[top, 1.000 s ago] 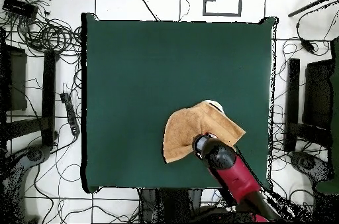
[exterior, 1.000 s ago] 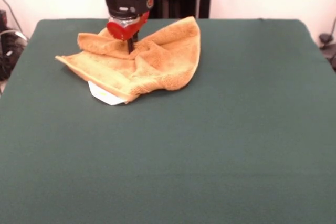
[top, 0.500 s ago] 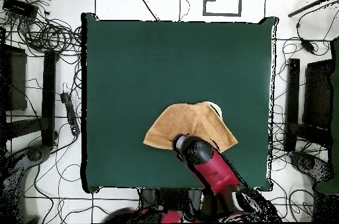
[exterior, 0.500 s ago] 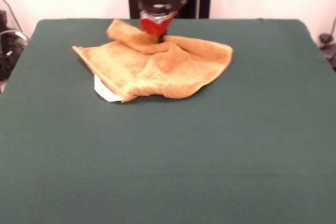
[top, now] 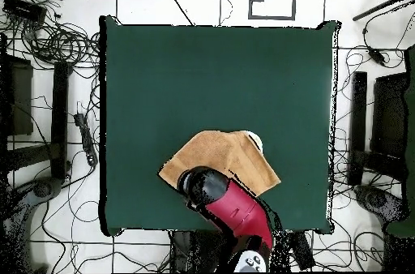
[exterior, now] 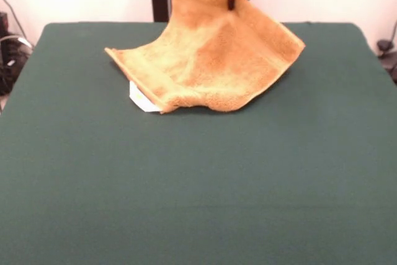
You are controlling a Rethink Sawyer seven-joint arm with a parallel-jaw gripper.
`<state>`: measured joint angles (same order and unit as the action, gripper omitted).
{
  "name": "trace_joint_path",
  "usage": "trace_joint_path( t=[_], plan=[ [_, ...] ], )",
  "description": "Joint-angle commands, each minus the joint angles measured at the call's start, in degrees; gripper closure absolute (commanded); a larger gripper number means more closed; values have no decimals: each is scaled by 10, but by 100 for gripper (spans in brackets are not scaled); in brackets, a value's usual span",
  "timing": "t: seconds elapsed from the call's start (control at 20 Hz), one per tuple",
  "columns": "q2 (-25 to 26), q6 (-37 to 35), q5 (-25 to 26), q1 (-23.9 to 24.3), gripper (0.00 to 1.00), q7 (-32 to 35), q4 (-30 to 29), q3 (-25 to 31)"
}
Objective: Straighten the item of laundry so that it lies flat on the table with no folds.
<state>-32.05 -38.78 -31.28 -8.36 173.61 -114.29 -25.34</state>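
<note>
Closed tight on a pinch of cloth, the jaws of the gripper (exterior: 231, 4) hold the towel (exterior: 214, 60) up near its top, the red tip showing just at the upper edge of the front view; the towel hangs from that grip like a tent, its upper part raised off the table (exterior: 198, 184) and its lower edge resting on the green cloth; a corner at the left of the front view lies pointed out on the table, another at the right sits lifted and spread; the lower hem is rolled and thick, so folds remain; a small white tag (exterior: 143, 98) pokes out from under the lower left edge, lying on the table; seen from overhead, the towel (top: 231, 157) sits toward the robot's side of the table (top: 219, 76), partly covered by the red and black arm (top: 231, 210) that reaches over it.
</note>
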Motion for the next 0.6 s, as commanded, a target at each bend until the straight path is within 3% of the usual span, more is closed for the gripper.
trace_joint_path(
  t=[0.05,0.4,0.6],
  plan=[
    [40,-10,-76,-19,100,255,60,-5],
    [100,126,-180,-3,100,257,49,77],
    [123,154,-212,1,100,252,55,98]
  ],
)
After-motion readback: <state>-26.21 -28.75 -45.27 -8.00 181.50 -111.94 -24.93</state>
